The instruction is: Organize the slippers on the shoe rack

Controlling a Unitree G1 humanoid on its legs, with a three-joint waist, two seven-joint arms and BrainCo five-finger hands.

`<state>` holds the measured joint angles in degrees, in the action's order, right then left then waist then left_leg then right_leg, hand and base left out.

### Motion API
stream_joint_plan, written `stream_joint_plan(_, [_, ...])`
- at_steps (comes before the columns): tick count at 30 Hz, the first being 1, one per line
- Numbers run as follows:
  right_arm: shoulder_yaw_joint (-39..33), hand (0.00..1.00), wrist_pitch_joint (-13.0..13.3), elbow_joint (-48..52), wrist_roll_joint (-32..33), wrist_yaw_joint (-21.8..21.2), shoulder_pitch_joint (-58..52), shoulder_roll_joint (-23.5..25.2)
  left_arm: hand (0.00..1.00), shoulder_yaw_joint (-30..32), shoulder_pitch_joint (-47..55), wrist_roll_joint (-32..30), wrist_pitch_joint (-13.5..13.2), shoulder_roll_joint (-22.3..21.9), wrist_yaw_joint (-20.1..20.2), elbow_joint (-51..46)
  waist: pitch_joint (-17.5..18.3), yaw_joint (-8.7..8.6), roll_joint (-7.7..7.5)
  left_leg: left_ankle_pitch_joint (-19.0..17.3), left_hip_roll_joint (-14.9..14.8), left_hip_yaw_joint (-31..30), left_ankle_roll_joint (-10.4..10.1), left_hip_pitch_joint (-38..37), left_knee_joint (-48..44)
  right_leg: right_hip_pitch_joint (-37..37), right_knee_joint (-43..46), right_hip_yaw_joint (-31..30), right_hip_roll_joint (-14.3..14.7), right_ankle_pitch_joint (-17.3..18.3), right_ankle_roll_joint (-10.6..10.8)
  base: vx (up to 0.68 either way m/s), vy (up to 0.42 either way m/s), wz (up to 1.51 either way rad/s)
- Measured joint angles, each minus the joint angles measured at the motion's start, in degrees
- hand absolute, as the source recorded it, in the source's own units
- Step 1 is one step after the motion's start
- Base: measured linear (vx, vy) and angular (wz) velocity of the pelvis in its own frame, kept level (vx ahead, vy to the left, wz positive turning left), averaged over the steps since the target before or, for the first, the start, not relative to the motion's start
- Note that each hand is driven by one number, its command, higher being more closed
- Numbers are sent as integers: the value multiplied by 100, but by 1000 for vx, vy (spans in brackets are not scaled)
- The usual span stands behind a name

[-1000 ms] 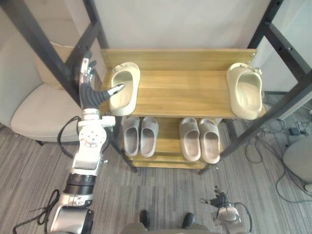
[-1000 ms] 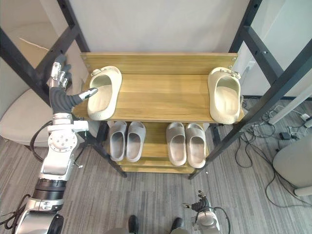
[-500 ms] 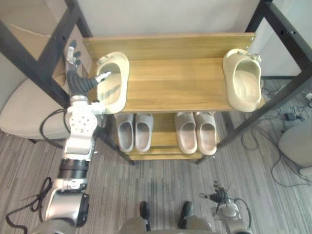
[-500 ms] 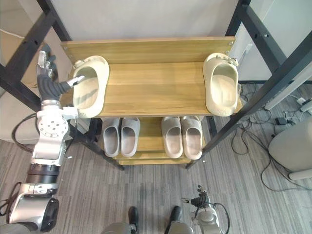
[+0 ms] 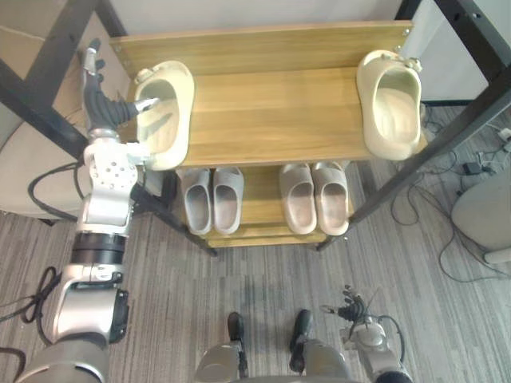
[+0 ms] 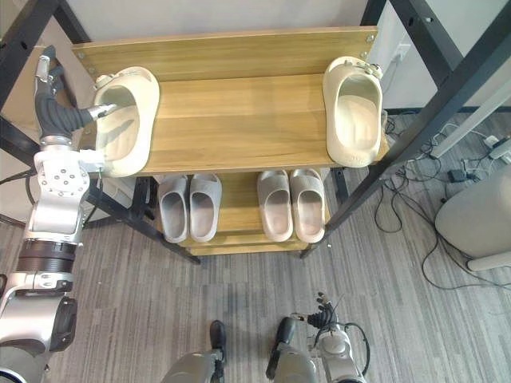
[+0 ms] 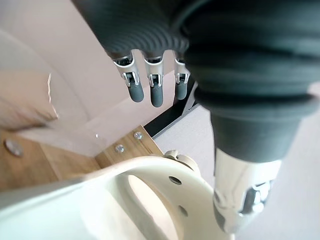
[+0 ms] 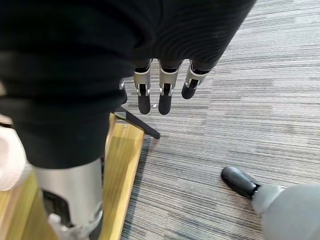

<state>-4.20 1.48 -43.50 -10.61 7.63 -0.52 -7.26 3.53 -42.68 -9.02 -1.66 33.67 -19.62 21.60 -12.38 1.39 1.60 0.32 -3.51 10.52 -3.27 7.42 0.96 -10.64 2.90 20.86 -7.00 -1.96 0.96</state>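
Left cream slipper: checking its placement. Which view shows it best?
Right eye view: whole slipper on the top shelf, left hand beside it. Left eye view matches; left wrist view shows its rim close up.

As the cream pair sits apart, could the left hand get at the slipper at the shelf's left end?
Probably yes: the left hand is beside that slipper, thumb over its opening, fingers straight outside its rim, nothing between.
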Motion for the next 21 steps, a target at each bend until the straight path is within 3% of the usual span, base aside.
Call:
stream_joint_plan(7, [-4, 0, 10, 35, 168, -16, 46, -12, 0, -120, -370, -343, 234, 368, 120, 461, -68, -10, 31, 141, -104, 65, -110, 66, 115, -154, -26, -50, 113, -83, -121, -57, -31, -6])
stream_joint_plan(21, [0, 0, 20, 226, 401, -42, 76, 16, 0, -351, -1091, -1212, 646, 551, 315, 911, -249, -82, 70, 378, -104, 25, -116, 162, 287, -262, -136, -13, 142, -254, -161, -49, -4, 1])
